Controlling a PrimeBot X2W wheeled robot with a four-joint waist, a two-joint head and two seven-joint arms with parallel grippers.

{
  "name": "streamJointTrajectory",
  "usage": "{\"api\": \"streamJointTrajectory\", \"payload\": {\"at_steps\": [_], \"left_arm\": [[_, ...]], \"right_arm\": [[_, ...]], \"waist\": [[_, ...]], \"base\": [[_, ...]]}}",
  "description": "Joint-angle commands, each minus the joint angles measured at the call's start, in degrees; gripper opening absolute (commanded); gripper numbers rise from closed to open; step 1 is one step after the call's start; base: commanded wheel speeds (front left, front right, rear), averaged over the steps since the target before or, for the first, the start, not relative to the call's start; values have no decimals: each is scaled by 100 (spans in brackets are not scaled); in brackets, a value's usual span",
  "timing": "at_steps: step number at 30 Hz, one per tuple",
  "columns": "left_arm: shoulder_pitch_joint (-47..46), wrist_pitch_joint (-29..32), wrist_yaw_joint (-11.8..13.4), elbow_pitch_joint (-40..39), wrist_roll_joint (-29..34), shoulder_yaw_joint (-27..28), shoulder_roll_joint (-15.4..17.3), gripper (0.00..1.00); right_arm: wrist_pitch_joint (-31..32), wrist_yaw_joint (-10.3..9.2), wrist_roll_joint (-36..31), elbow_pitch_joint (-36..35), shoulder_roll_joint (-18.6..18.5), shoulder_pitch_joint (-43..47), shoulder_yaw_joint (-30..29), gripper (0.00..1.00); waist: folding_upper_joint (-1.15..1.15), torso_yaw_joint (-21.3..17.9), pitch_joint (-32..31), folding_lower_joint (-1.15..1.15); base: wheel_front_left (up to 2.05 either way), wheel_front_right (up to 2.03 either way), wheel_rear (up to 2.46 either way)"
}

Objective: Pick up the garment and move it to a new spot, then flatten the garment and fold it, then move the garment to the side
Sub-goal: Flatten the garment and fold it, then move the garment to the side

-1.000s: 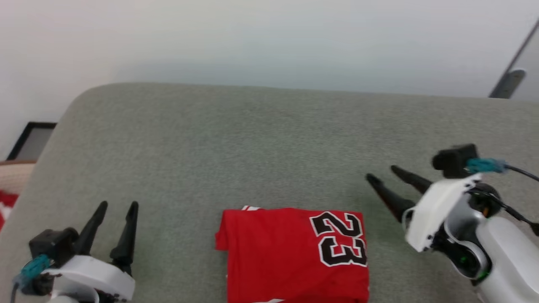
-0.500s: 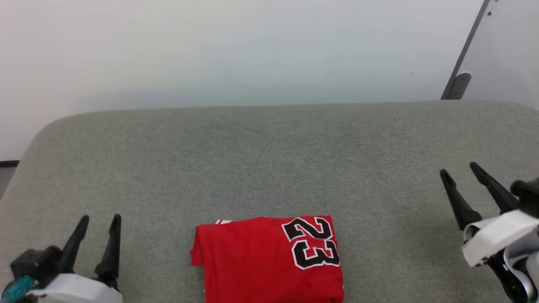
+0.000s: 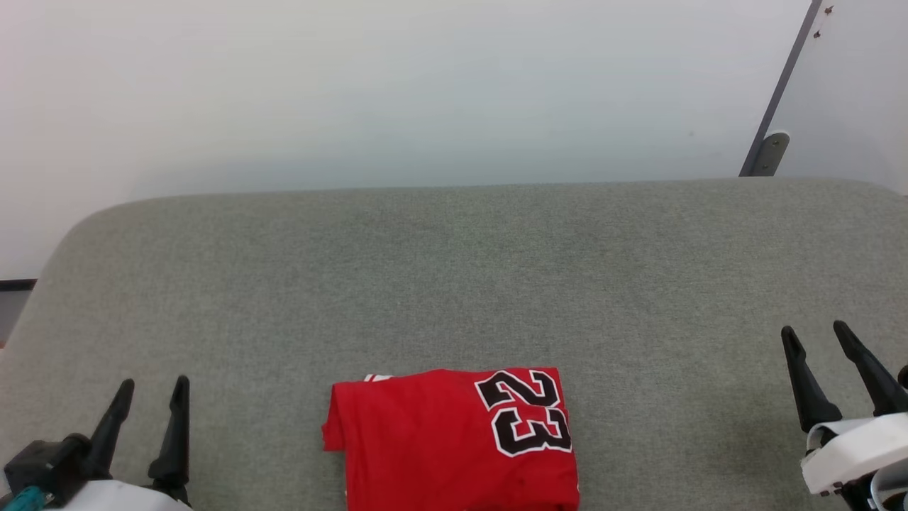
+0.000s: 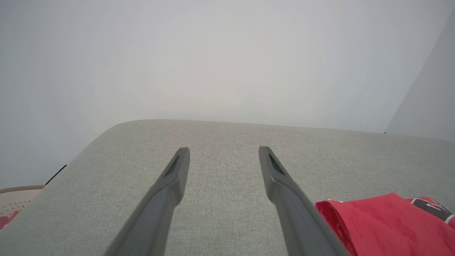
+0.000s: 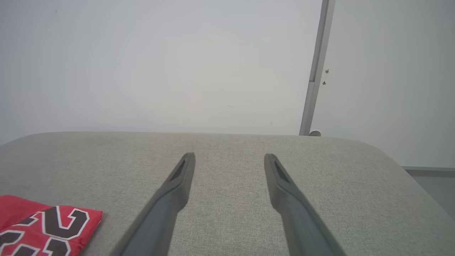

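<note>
Red garment (image 3: pixel 440 443) untouched; both jaws wide, empty.

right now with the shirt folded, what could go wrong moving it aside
1. The left claw and right claw are open, clear of the garment; grabbing only one edge may unfold it.
2. Its loose left edge bulges and could snag if dragged over the grey cushion.

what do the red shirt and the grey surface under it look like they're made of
The garment looks like a soft, matte knit, likely jersey: it folds in limp layers with rounded edges. The grey surface looks like woven upholstery cloth, matte, with a fine heathered weave; rounded corners suggest padding.
</note>
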Motion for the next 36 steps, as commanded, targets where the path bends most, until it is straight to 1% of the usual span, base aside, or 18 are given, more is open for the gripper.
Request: {"api": "streamJointTrajectory", "payload": {"at_steps": [1,12,25,32,36], "left_arm": [[63,-24,-20,-14,29,16,-7,100],[104,-24,-21,-65,-21,-11,25,100],[118,-24,-22,-95,-39,-38,44,100],[79,-24,-22,-132,-82,-64,66,100],[70,-24,-22,-135,-151,-80,71,100]], "right_arm": [[-43,-10,-62,-19,21,79,-33,100],[-68,-10,-243,-90,174,278,-234,100],[93,-10,-437,-261,309,416,-409,100],[238,-10,-466,-330,410,429,-428,100],[428,-10,-356,-351,461,403,-251,100]], "waist": [[0,4,2,0],[0,3,1,0],[0,10,6,0],[0,129,34,0],[0,263,75,0]], "base": [[0,0,0],[0,0,0],[0,0,0],[0,0,0],[0,0,0]]}}
